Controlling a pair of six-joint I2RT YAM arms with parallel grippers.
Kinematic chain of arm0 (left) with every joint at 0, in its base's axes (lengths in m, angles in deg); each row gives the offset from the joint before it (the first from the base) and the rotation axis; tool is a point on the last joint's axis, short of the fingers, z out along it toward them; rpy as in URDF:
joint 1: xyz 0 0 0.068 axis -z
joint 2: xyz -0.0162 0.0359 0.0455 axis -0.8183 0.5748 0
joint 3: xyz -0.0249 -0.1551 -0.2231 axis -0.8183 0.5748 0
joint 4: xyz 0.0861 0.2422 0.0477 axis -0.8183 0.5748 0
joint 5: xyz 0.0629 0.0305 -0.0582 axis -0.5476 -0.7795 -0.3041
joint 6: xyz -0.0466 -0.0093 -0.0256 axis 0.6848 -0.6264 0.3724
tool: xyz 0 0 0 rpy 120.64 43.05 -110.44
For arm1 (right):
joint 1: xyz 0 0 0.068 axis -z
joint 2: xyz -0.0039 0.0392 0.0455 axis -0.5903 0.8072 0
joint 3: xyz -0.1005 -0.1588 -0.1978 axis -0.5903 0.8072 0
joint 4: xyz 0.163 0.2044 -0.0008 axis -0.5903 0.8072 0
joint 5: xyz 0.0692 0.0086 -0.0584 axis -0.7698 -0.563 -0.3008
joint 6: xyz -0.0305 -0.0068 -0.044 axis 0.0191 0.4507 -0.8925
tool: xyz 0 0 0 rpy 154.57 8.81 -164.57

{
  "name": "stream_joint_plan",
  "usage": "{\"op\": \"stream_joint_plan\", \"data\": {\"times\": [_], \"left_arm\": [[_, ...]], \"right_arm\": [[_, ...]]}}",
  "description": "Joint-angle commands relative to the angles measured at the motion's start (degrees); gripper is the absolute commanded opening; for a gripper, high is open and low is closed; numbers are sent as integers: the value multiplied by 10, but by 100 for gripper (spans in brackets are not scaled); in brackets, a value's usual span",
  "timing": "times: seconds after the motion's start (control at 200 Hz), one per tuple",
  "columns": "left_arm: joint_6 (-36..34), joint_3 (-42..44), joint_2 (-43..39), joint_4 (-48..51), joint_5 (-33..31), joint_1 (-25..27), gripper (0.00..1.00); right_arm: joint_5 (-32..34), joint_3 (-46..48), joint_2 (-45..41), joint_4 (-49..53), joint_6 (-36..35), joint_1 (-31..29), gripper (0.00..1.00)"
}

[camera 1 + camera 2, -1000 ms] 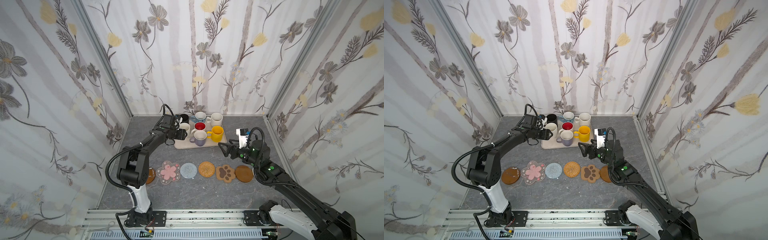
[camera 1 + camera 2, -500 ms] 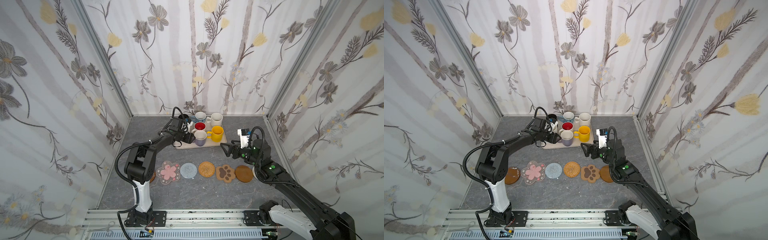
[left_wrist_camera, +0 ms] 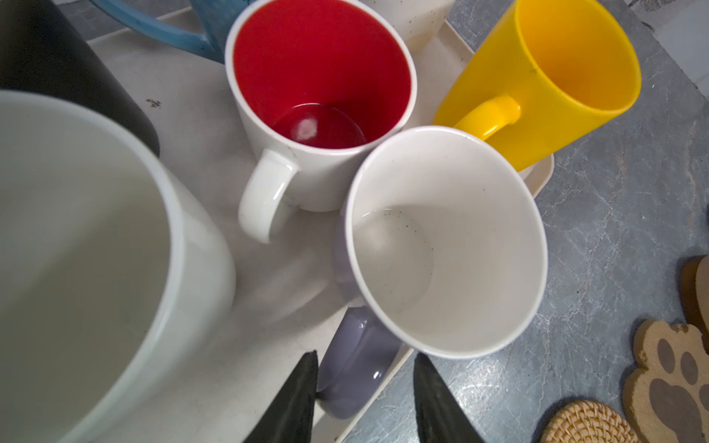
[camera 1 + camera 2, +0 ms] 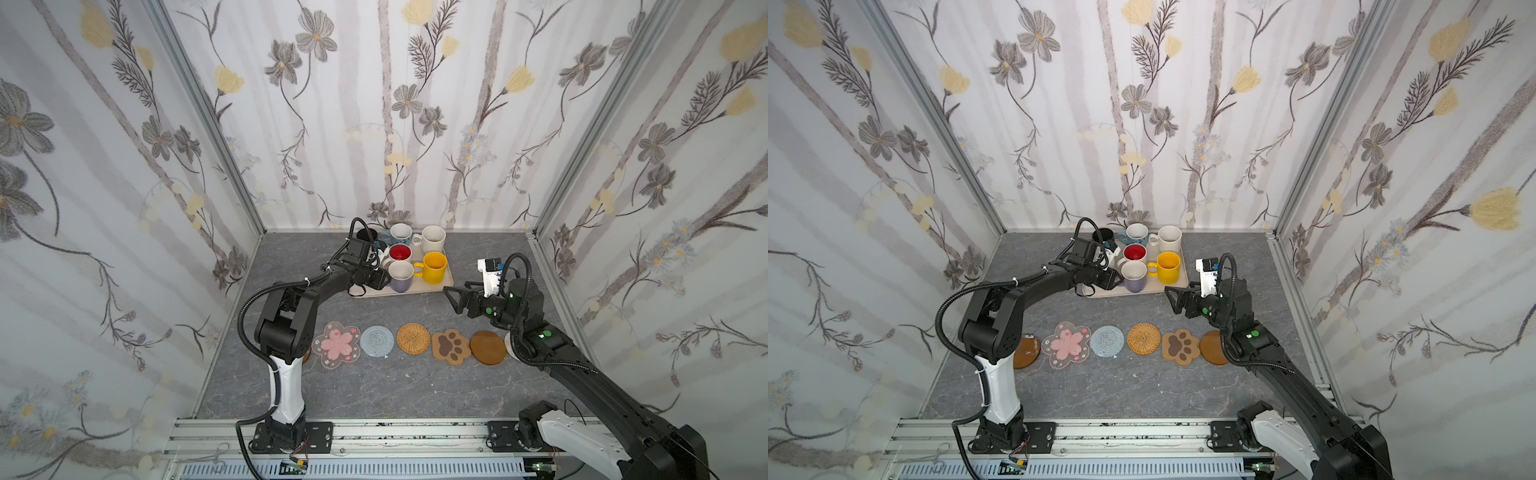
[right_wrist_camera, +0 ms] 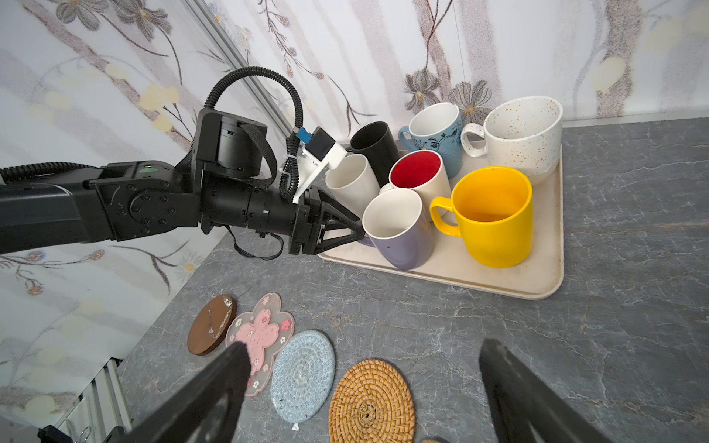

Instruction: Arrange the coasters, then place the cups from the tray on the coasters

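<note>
Seven cups stand on the cream tray [image 4: 415,292] at the back. My left gripper [image 3: 366,383] reaches in low from the left, at the lavender cup [image 4: 401,276] in the tray's front row. Its jaws straddle that cup's handle [image 3: 353,364]. One finger [image 3: 303,387] touches the handle and a gap shows on the other side. My right gripper [image 4: 451,299] hovers open and empty right of the tray, above the coasters. The coasters lie in a row in front: pink blossom [image 4: 336,345], grey-blue round [image 4: 377,340], rattan [image 4: 413,338], paw [image 4: 451,347], brown disc [image 4: 488,347].
Behind the lavender cup stand the red-inside cup [image 4: 400,252], yellow cup [image 4: 434,266], black cup [image 5: 374,147], blue patterned cup [image 5: 437,130], speckled white cup [image 5: 521,134] and a plain white cup [image 5: 351,182]. A second brown disc [image 4: 1026,351] lies left of the blossom. Wallpapered walls close three sides.
My left gripper has swung from the tray's far left edge round to its front, and its jaws have narrowed about the lavender cup's handle. The right arm has hardly moved.
</note>
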Motion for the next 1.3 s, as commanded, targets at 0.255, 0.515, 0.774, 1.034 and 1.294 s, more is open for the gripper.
{"op": "stream_joint_plan", "data": {"times": [0.255,0.515,0.774,1.034,1.294], "left_arm": [[-12,8,5,-11,-30,19,27],[-18,17,-5,-10,-59,33,22],[-3,25,-19,-11,-57,42,39],[30,42,-55,-10,-80,51,65],[91,94,-147,-8,-115,48,87]], "right_arm": [[-28,2,-2,-37,3,11,94],[-45,4,8,-49,10,15,95],[-19,5,7,-41,17,16,95],[22,-9,37,-32,69,9,94],[141,-29,90,-37,151,-59,87]]}}
